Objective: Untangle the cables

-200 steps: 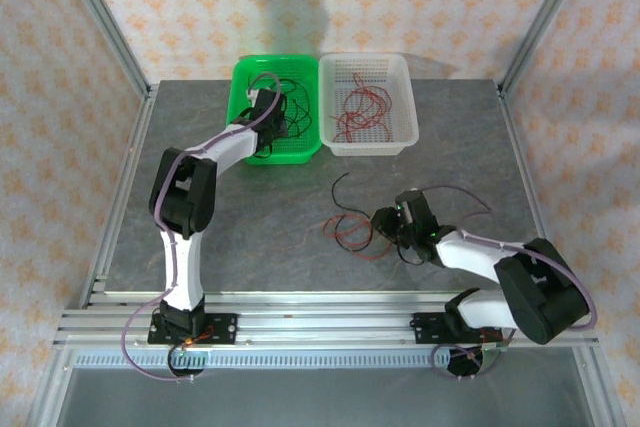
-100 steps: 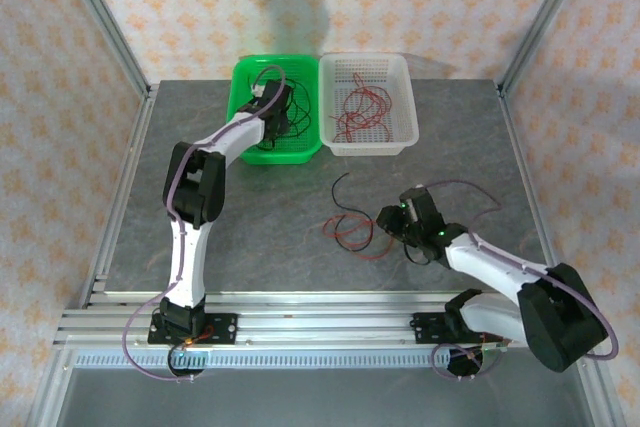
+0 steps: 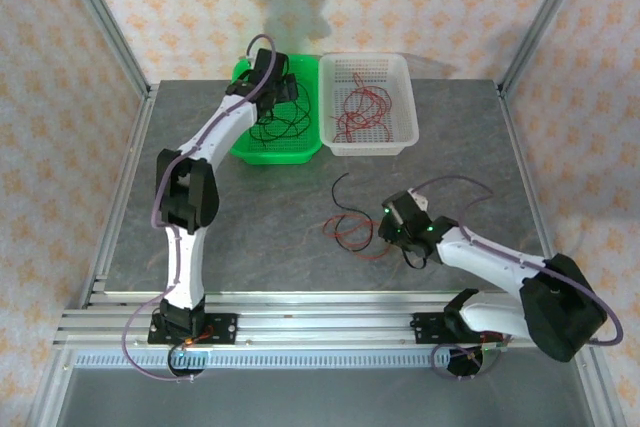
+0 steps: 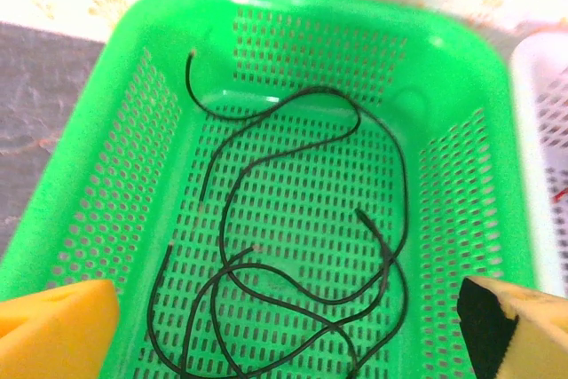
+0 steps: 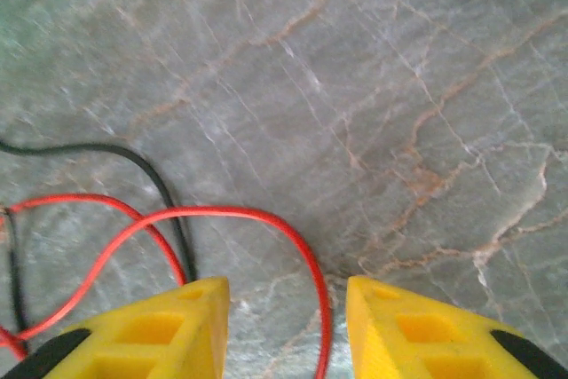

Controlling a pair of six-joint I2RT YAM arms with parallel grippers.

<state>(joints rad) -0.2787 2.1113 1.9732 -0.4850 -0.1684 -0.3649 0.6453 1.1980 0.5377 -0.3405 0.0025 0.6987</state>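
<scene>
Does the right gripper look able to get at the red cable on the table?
Probably yes: the right gripper is open and the red cable runs between its fingers, uncovered.

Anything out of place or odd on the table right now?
Nothing spilled or damaged. Black cables lie in the green basket, red cables in the white basket. One red-and-black tangle lies loose on the table, its red loop inside the open right gripper.

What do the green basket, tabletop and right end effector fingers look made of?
Green basket: glossy moulded plastic, judging by highlights on its rim and perforated walls.
Tabletop: grey stone-look slab with brown veins, matte; possibly laminate.
Right end effector fingers: yellow matte plastic with cut-out pockets, probably printed.
</scene>
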